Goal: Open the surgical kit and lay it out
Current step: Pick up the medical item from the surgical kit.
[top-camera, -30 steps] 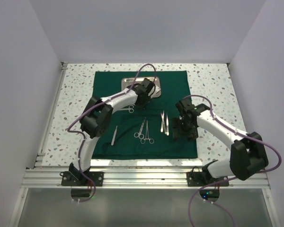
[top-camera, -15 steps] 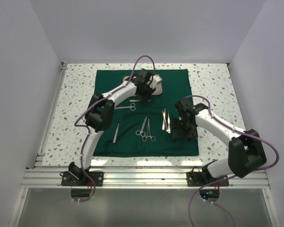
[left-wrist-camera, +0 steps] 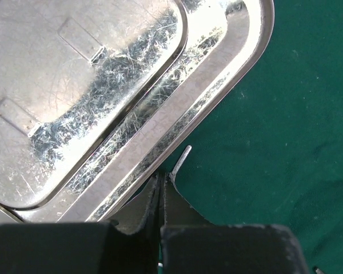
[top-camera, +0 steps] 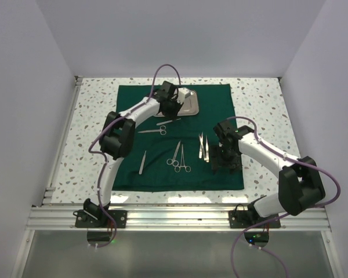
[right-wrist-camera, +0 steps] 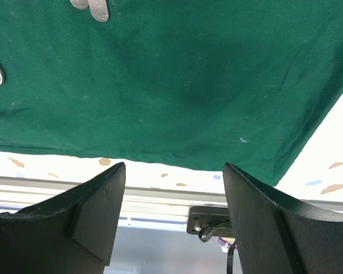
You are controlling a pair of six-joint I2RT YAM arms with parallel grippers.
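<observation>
The surgical kit lies unfolded: a dark green cloth (top-camera: pixel 220 110) (left-wrist-camera: pixel 274 114) (right-wrist-camera: pixel 188 74) with a shiny steel tray (top-camera: pixel 188 104) (left-wrist-camera: pixel 103 85) at its far edge. Scissors (top-camera: pixel 152 131), tweezers (top-camera: pixel 142 162), ring-handled forceps (top-camera: pixel 177 159) and more tweezers (top-camera: pixel 202 147) are spread on it, and a slim instrument (top-camera: pixel 169 121) lies just below the tray. My left gripper (top-camera: pixel 170 113) (left-wrist-camera: pixel 162 176) is shut at the tray's rim. A thin silver tip (left-wrist-camera: pixel 182 161) pokes out beside its right finger; I cannot tell whether it is pinched. My right gripper (top-camera: pixel 223 162) (right-wrist-camera: pixel 174 165) hangs open over the cloth's near right part, holding nothing.
The speckled tabletop (top-camera: pixel 93 127) borders the cloth on all sides. An aluminium rail (top-camera: pixel 180 217) (right-wrist-camera: pixel 160 197) runs along the near edge with both arm bases on it. White walls close in left, right and behind. A tweezers end (right-wrist-camera: pixel 97 8) shows at the right wrist view's top.
My left gripper has moved toward the tray and its jaws have closed. The slim instrument below the tray is still in sight. The right arm has barely moved.
</observation>
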